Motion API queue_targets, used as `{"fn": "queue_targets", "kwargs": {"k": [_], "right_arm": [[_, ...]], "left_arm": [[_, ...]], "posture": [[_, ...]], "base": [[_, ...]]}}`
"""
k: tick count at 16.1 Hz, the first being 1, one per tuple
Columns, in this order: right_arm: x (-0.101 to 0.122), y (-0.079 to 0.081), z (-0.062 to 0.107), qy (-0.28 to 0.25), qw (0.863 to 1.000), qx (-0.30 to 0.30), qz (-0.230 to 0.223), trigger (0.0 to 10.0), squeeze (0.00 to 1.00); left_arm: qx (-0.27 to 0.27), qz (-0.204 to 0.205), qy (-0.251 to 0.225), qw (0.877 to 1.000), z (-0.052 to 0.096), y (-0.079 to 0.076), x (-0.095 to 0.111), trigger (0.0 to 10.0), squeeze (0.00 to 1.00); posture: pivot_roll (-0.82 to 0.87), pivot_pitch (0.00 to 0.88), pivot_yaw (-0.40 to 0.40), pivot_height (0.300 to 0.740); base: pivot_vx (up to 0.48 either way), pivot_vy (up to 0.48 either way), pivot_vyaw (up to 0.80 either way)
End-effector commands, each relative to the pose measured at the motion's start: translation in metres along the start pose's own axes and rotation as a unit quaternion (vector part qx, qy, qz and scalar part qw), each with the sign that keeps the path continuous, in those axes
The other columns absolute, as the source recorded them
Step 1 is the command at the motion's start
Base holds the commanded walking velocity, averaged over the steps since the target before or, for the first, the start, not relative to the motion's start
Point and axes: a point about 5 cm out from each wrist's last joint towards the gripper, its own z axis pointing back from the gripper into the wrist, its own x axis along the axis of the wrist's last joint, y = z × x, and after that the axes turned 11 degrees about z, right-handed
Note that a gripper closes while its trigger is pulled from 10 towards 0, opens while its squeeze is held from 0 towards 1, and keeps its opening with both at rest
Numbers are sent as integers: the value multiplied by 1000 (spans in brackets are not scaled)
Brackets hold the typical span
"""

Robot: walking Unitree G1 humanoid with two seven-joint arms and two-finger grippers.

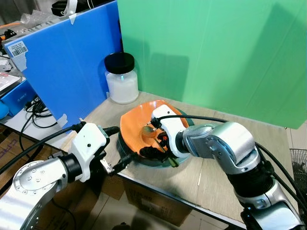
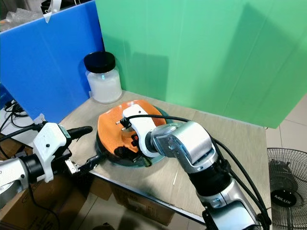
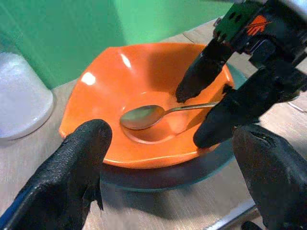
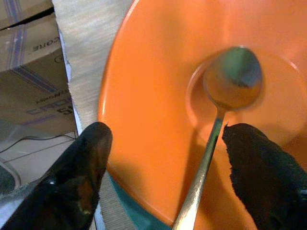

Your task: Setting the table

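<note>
Two grippers meet at an orange bowl (image 1: pixel 139 127) that sits on a dark teal plate (image 1: pixel 144 160) near the left front corner of a pale wooden table (image 1: pixel 220 172). Right gripper (image 3: pixel 206 112) reaches over the bowl from the right, its two black fingers spread wide apart and holding nothing; a metal spoon (image 3: pixel 148 115) lies in the bowl's central well, handle running out between those fingers, and whether either finger touches it cannot be told. Left gripper (image 1: pixel 115 148) hangs just off the table's near-left edge, fingers parted and empty, one fingertip near the plate's rim, the other pointing at the bowl's left side. Farther back on the left stands a clear jar (image 1: pixel 122 81) of white powder with a black lid (image 1: pixel 119 62), well apart from the bowl. Behind it rise a blue board (image 1: pixel 67 62) on the left and a green board (image 1: pixel 216 52) across the far side. Cardboard boxes (image 4: pixel 29 100) lie below the table's near edge, cables (image 1: pixel 36 112) trail at far left, and a floor fan (image 2: pixel 288 179) stands at far right
</note>
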Motion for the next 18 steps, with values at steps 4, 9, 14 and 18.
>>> {"fn": "queue_targets", "kwargs": {"k": [4,9,14,18], "right_arm": [[-3,-6,-6,28,999,-19,-12,0,0],[-3,-10,-11,35,999,-29,-16,0,0],[-4,-11,-13,36,999,-29,-17,0,0],[-4,-12,-12,29,999,-31,-22,0,0]], "left_arm": [[-9,-4,2,1000,1,-2,2,10000,0],[-21,-5,10,1000,0,-5,0,10000,0],[-26,-2,11,1000,-1,-8,-1,10000,0],[-28,-5,8,1000,-3,-7,1,10000,0]], "posture": [[181,0,19,740],[184,0,19,740],[190,0,6,740],[186,0,6,740]], "base": [[0,0,0],[0,0,0],[0,0,0],[0,0,0]]}}
